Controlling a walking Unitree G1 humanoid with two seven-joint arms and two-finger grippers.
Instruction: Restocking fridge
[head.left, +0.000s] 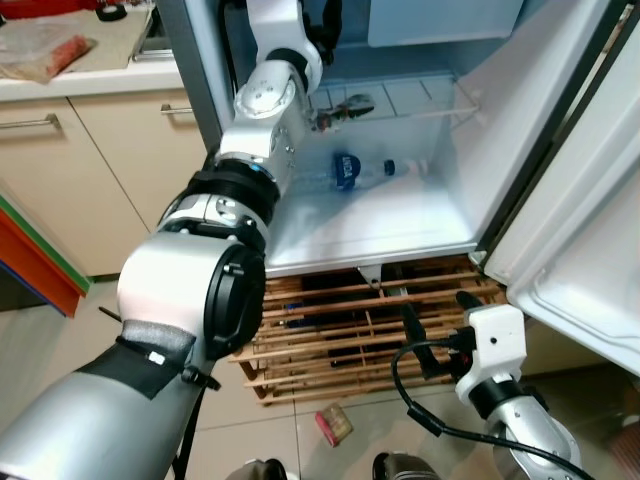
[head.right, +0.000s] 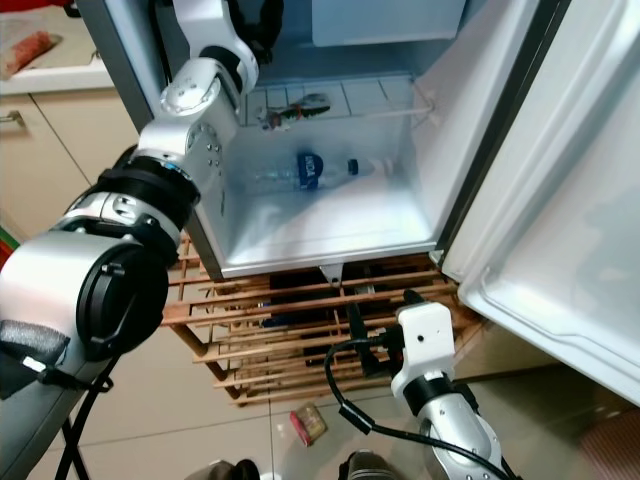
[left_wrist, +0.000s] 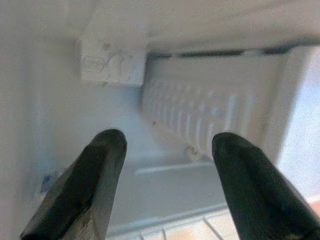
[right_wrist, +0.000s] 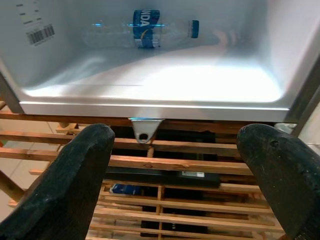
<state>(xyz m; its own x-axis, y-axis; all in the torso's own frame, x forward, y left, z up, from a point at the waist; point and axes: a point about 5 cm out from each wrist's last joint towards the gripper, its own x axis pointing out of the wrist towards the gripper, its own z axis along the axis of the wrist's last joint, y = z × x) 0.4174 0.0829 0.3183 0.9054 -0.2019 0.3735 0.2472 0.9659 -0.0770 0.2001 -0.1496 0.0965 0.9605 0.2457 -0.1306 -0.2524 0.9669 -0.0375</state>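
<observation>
Clear water bottle (head.left: 365, 170) lying sideways far back on fridge floor (head.left: 400, 215); judged light, smooth, roll-prone, best pinched mid-body by label; left gripper (left_wrist: 167, 165) and right gripper (right_wrist: 190, 175) both spread, empty.

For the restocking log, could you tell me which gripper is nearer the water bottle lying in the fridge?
Left. The left gripper is inside the fridge, above the water bottle; the right gripper hangs outside, below the fridge by the wooden rack.
</observation>
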